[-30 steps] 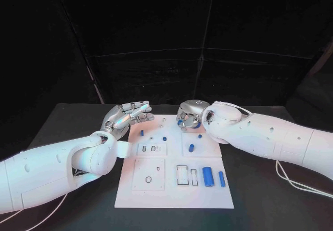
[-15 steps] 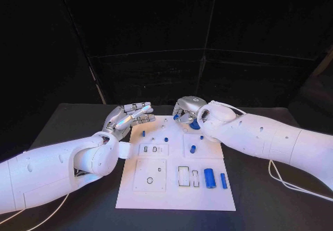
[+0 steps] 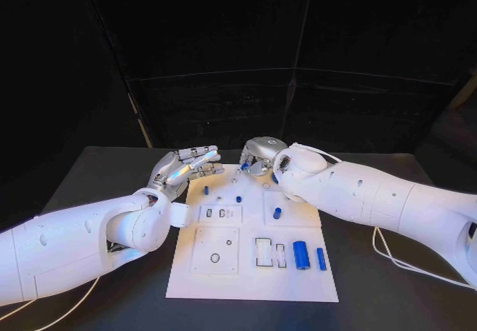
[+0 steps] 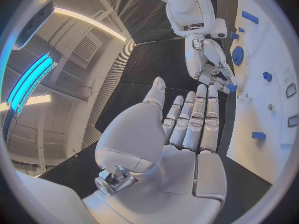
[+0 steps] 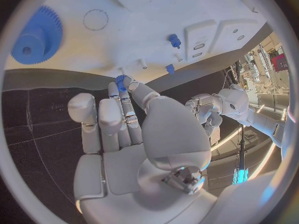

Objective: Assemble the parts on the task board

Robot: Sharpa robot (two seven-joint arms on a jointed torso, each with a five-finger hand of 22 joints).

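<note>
While silver right hand (image 3: 260, 156) hovers over far edge of white rectangular task board (image 3: 249, 276), it pinches small blue part (image 5: 120, 79) at fingertips, other fingers curled. Silver left hand (image 3: 184, 167) holds nothing, fingers straight and together, beside board's far left corner above black table (image 3: 89, 179). Blue toothed gear (image 5: 36, 36) lies flat on board. Blue cylinders (image 3: 300, 255) lie near board's right edge.
</note>
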